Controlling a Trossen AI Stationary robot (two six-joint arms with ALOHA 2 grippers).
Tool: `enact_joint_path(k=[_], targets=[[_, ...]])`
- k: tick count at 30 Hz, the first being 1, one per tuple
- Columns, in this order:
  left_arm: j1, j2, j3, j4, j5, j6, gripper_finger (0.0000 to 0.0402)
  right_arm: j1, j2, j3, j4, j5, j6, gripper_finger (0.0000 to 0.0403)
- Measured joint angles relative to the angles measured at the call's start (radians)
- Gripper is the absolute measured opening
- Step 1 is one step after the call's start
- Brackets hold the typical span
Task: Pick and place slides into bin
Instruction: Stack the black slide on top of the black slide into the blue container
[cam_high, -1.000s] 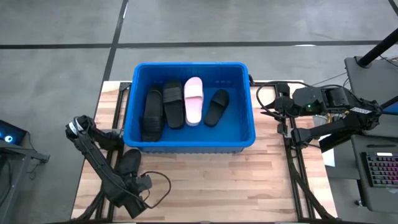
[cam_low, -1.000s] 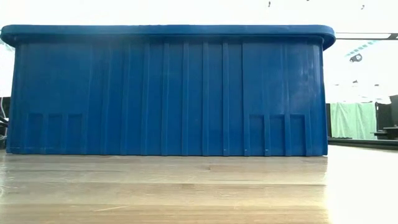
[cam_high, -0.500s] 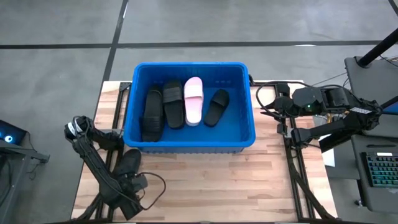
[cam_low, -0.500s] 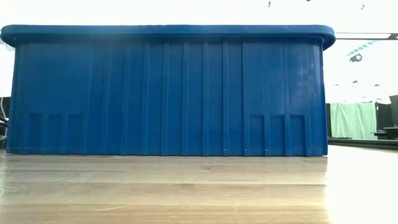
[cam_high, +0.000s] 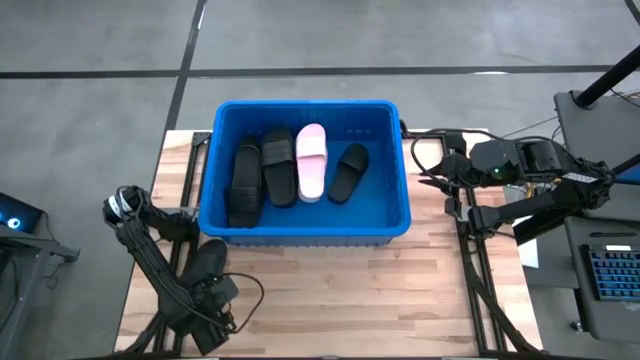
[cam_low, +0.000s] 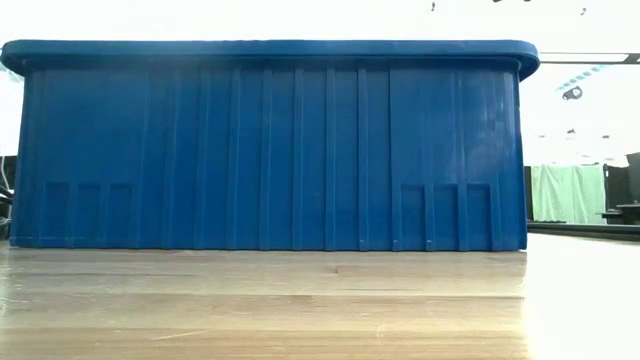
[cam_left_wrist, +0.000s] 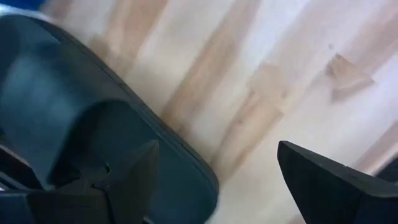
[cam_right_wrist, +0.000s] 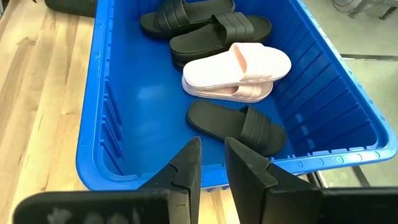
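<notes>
Black left gripper, fingers spread wide, hangs low over the front-left of the wooden table, one finger right over a black slide lying there outside the bin; no grip visible. Right gripper, fingers nearly pressed together and holding nothing, waits beside the bin's right wall. Inside the bin lie three black slides and stacked pink ones; grey floor surrounds the table.

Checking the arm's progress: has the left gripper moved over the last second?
Yes. In the high view the left gripper has shifted slightly to the left, over the black slide on the table.
</notes>
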Motion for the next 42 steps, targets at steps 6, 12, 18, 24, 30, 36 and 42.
enact_joint_path(k=[6,12,18,24,30,36,42], targets=[[-0.006,-0.004,0.0,-0.018,-0.078,0.016,0.0311,0.0,0.0,0.0,0.0,0.0,0.011,0.0058],[-0.047,-0.005,0.0,-0.076,-0.106,0.064,0.0311,0.0,0.0,0.0,0.0,0.0,0.011,0.0064],[-0.101,-0.005,-0.006,-0.092,-0.105,0.133,0.0311,0.0,0.0,0.0,0.001,0.0,0.03,0.0062],[-0.146,-0.005,-0.023,-0.094,-0.104,0.131,0.0311,0.0,0.0,0.0,0.009,0.0,0.07,0.006],[-0.189,-0.005,-0.031,-0.094,-0.124,0.131,0.0311,0.0,0.0,0.0,0.009,-0.009,0.134,0.007],[-0.216,-0.005,-0.031,-0.097,-0.233,0.13,0.0311,0.0,0.0,0.0,0.01,-0.008,0.19,0.0077],[-0.274,-0.005,-0.049,-0.14,-0.3,0.129,0.0311,0.0,0.0,0.0,0.012,-0.008,0.301,0.0073]])
